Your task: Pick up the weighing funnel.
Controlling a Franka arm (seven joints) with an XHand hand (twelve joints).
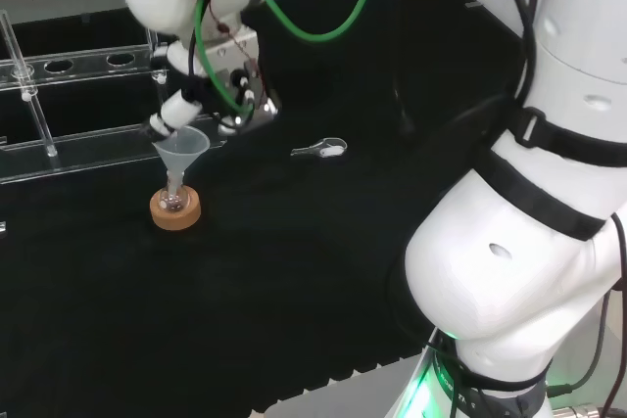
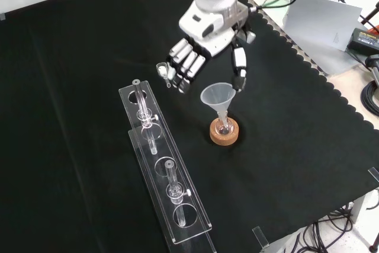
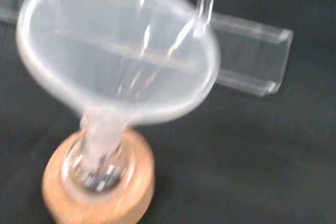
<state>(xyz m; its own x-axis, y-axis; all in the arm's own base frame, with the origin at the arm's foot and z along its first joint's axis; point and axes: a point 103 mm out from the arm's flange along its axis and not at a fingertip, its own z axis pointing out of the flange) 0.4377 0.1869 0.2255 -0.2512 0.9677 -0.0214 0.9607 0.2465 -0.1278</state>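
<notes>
The funnel, being held in a flask on a cork ring, is being flanked in the head view by a rack at left and the weighing funnel at right.

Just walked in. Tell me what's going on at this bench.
The white robot arm's black and white hand hovers over the black cloth, close beside the big clear cone-shaped funnel, which stands in a small flask on a cork ring. Its fingers look relaxed and hold nothing. The small clear weighing funnel lies on the cloth apart from the hand, not yet picked up.
</notes>
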